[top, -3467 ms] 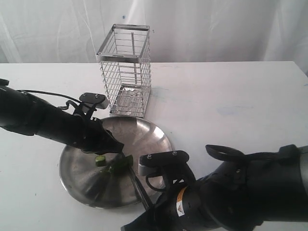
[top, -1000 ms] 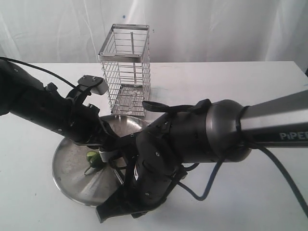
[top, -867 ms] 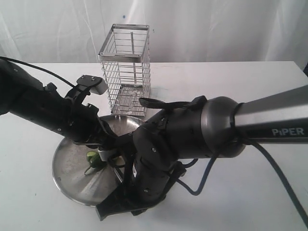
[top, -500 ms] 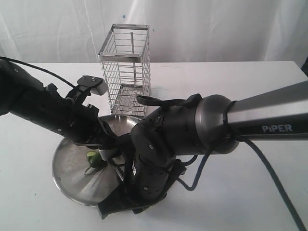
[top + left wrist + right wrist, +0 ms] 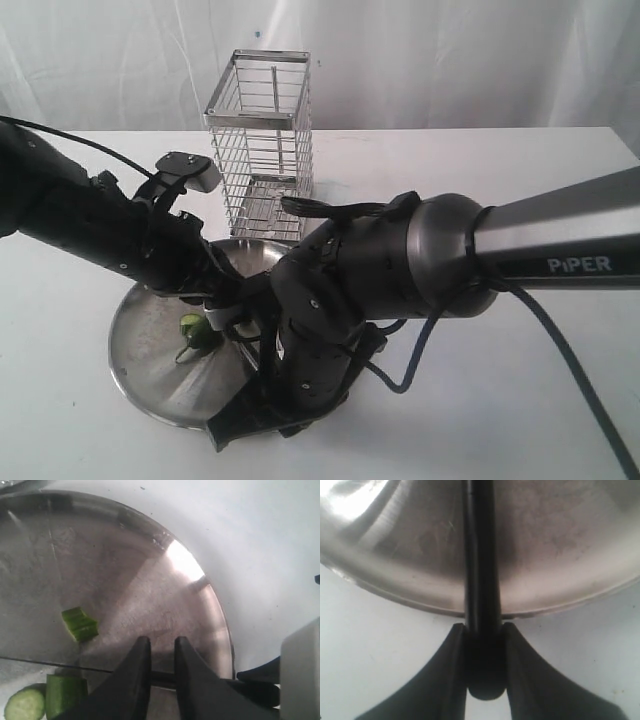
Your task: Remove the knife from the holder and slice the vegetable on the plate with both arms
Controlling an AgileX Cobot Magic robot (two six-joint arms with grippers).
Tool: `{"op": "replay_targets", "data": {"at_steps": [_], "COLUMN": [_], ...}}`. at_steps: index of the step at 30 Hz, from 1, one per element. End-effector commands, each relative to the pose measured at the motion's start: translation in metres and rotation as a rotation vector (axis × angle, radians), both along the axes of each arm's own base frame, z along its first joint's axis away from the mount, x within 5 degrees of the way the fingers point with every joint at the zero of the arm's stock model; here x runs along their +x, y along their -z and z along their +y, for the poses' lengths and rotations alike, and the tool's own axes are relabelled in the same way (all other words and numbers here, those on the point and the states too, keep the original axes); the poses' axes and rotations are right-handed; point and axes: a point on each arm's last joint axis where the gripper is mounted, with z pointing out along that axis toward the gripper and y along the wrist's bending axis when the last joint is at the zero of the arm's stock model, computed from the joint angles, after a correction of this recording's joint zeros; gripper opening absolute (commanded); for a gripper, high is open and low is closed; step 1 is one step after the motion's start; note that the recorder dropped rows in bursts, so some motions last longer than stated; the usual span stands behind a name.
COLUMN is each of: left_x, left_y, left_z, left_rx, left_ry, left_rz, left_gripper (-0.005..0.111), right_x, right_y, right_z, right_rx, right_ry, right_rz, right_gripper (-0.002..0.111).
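Note:
The black knife (image 5: 480, 555) lies out over the steel plate (image 5: 560, 540), and my right gripper (image 5: 484, 630) is shut on its handle just off the plate's rim. My left gripper (image 5: 161, 641) hovers over the plate (image 5: 150, 580), jaws a narrow gap apart with nothing between them. The knife (image 5: 162, 677) crosses beneath that gap. Cut vegetable pieces lie near it: a green chunk (image 5: 79, 624), a short length (image 5: 65, 692) and a pale round slice (image 5: 24, 705). In the exterior view the vegetable (image 5: 192, 330) sits on the plate (image 5: 140, 350), in front of the chrome holder (image 5: 262, 140).
The right arm's bulky body (image 5: 380, 280) covers the plate's right half and the knife in the exterior view. The wire holder stands just behind the plate. White tabletop (image 5: 520, 200) stretches out to the right and behind.
My left gripper has parted its jaws a little and its wrist has lifted slightly. The right arm has shifted only slightly, still holding the knife.

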Motion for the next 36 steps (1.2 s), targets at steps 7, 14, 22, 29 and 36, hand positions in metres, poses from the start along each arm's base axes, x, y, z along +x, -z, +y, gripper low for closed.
{"op": "replay_targets", "data": {"at_steps": [7,14,22,29,36], "left_x": [-0.008,0.001,0.014,0.012,0.0], "left_y": [-0.036,-0.038,-0.037,-0.04,-0.066], "left_z": [0.007,0.017,0.06,0.071,0.071], "left_rx": [-0.004,0.042,0.0,-0.026,-0.059], "left_ry": [-0.064,-0.202,-0.44,-0.472,-0.47], "left_rz": [-0.14,-0.204,-0.132,-0.097,-0.173], "left_gripper": [0.031,0.031,0.031,0.031,0.031], "right_x": [0.018,0.02,0.026,0.031,0.036], "right_y": [-0.013,-0.013,-0.009,0.009,0.007], "right_z": [-0.002,-0.004,0.001,0.003,0.008], "right_rx": [0.054,0.054,0.091,0.077,0.137], "right_ry": [0.026,0.033,0.027,0.022,0.017], "right_rz": [-0.066,-0.063,-0.105,-0.098,-0.15], "right_gripper": [0.0,0.0,0.0,0.0,0.023]}}
